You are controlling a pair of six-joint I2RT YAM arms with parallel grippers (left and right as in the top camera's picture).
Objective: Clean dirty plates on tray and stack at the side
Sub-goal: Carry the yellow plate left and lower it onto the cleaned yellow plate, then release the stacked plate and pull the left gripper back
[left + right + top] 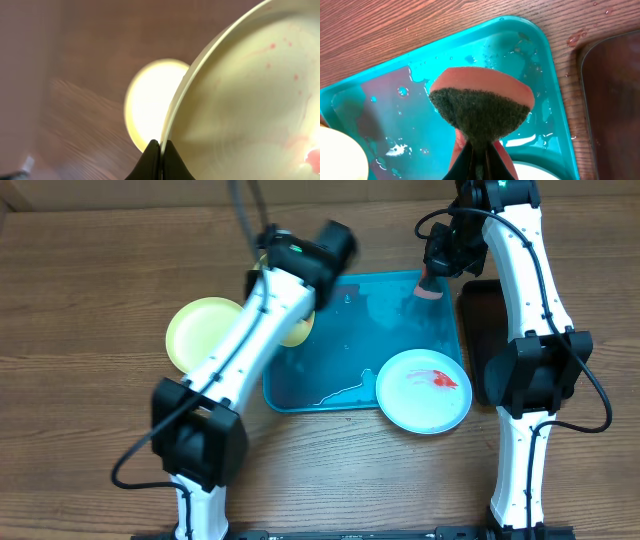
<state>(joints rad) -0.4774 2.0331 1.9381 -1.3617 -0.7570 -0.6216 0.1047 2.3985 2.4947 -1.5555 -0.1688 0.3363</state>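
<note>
The turquoise tray [340, 370] lies mid-table, wet [385, 105]. A pale blue-white plate [424, 390] with a red smear sits on its right front corner. A light-green plate [198, 330] lies on the table left of the tray; it also shows in the left wrist view [150, 107]. My left gripper [161, 146] is shut on the rim of a second cream plate [240, 100] with faint red specks, held tilted by the tray's left edge [297, 330]. My right gripper [480, 150] is shut on a pink sponge with dark scrub side [480, 107], above the tray's far right corner [430, 288].
A black tray [490, 340] lies right of the turquoise tray, under the right arm. Water drops sit on the wood near the tray's far corner [575, 37]. The left arm crosses over the tray's left edge.
</note>
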